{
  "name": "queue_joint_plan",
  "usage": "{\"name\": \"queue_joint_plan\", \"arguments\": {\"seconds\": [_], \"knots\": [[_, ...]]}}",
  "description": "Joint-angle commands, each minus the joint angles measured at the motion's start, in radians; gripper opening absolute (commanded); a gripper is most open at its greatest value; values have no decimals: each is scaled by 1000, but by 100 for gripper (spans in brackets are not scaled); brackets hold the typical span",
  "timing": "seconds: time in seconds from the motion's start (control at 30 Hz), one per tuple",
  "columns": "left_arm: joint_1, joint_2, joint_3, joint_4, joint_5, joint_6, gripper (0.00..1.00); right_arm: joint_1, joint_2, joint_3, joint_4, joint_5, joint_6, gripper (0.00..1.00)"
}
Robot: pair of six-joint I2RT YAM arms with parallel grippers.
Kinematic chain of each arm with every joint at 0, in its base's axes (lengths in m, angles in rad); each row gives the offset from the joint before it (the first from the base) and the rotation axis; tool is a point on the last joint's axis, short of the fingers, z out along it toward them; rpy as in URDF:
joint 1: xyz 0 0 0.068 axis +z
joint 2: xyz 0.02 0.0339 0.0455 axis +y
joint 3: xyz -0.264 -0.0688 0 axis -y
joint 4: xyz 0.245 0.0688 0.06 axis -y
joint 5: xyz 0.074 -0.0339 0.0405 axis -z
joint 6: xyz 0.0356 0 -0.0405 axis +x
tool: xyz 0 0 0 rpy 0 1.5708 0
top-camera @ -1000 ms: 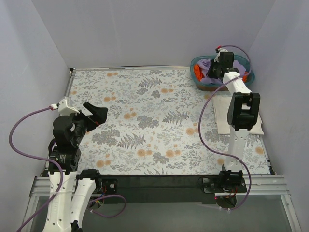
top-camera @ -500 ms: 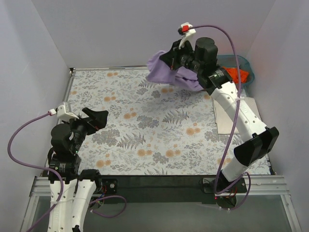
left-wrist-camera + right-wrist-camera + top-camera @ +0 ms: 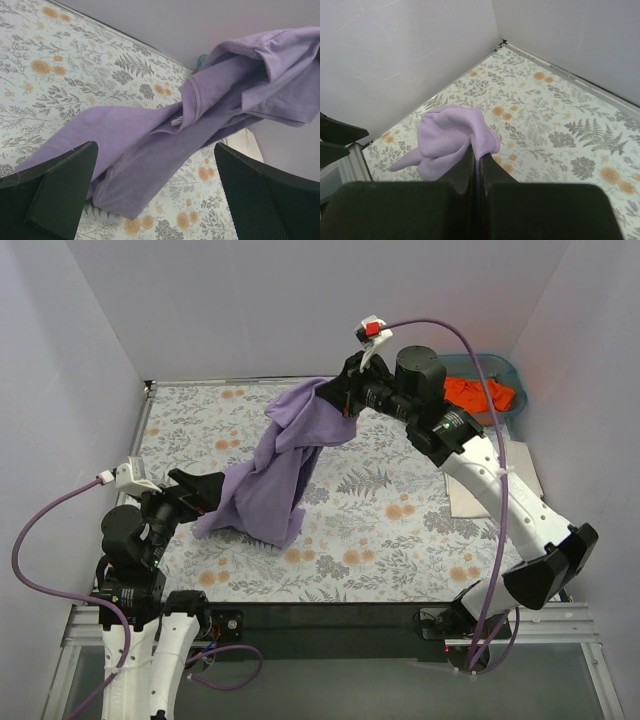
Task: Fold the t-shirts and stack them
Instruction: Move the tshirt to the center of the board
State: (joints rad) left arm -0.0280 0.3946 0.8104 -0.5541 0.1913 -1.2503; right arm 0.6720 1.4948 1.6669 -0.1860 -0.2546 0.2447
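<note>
Above the table's far middle, right gripper is pressed shut, pinching a bunched edge of the plain lavender-purple cloth t-shirt. Wrist view: both fingers are flat together with cloth squeezed between them. Shirt hangs as a twisted, crumpled rope slanting down-left, its lower end reaching the floral-patterned tablecloth just ahead of left gripper. Left jaws are spread wide, gripping nothing; contact with the cloth: cannot tell.

Shirt count: three.
- one lavender, held up
- one bright orange crumpled t-shirt inside the teal plastic basket, far right corner
- one cream-white folded t-shirt, flat on the right side, partly hidden by the right arm
</note>
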Motion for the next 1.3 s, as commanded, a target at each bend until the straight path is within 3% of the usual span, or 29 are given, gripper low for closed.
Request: {"name": "queue_joint_plan", "arguments": {"seconds": [0.0,0.17,0.3,0.57,0.67,0.8,0.9,0.93,1.03,1.13,1.27], "knots": [[4,-5,10,-10,25,-6,95,-6,-132,-22,33,104,-62,1],[5,4,10,-10,37,-21,95,-15,-240,-13,-13,361,-215,1],[5,12,18,0,53,-34,95,-15,-281,70,-41,391,-292,1],[5,23,27,0,65,-37,95,-15,-234,64,-41,145,-191,1],[5,26,21,-9,73,-47,95,3,-199,-45,32,25,-78,1],[5,32,0,-15,86,-72,95,110,-93,-182,147,-11,34,1],[5,41,-23,-21,86,-95,95,196,14,-202,164,-5,71,18],[5,44,-30,-24,86,-101,95,213,42,-196,163,-11,73,36],[3,76,-53,-41,114,-121,95,245,111,-187,157,-63,79,68],[5,122,-77,-70,157,-158,95,241,84,-234,122,-11,39,77],[5,158,-114,-110,158,-202,95,187,-11,-346,42,122,-7,80]]}}
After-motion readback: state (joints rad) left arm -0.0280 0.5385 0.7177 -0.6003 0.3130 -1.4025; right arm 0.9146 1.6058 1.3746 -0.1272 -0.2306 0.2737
